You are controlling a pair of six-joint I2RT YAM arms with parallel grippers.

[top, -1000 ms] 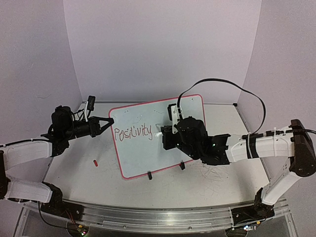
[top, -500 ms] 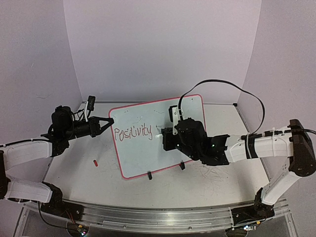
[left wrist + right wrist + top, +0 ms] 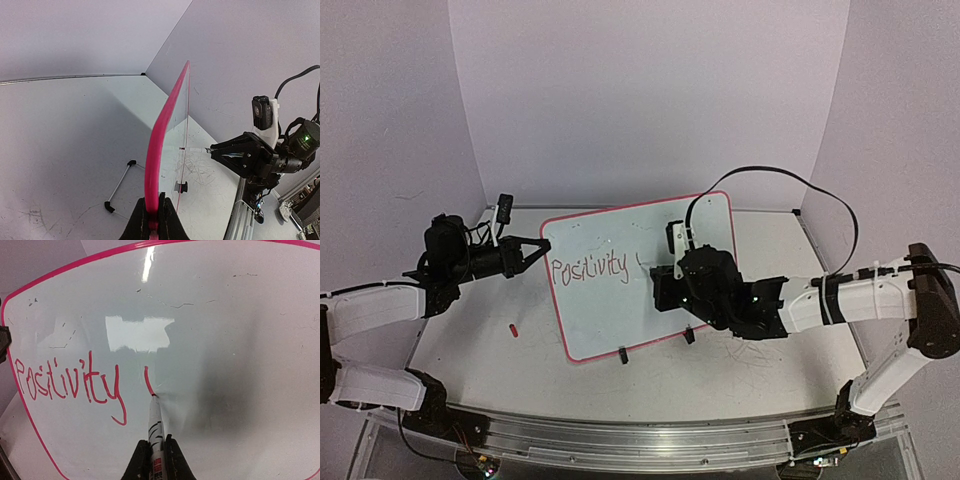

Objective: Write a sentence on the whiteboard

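Bench (image 3: 650,390): matt pale surface, scuffed with faint dark scribbles just in front of the board. A small red cylindrical bit (image 3: 513,328) lies on it, front-left of the board and apart from it.

Whiteboard (image 3: 610,315): a large glossy white rectangular panel with a thin red-pink rim and rounded corners. It stands on its long edge, leaning back, on two small black clip feet (image 3: 623,354) at its lower rim. The surface mirrors a bright light patch and shows a few faint grey smudges near the top.

Sentence (image 3: 70,385): thin handwritten red-pink lettering in one line at mid-height on the board's left half. It reads "Positivity". Just right of it is one short slanted stroke (image 3: 148,380).

Right pincer (image 3: 153,462): clamped tight round a white-barrelled marker (image 3: 155,427) with black-and-red print. The red tip touches the board at the foot of that stroke.

Left pincer (image 3: 151,222): closed on the board's left rim, the thin edge nipped between both fingers.

Behind the board: plain matt lilac-white walls (image 3: 650,100).
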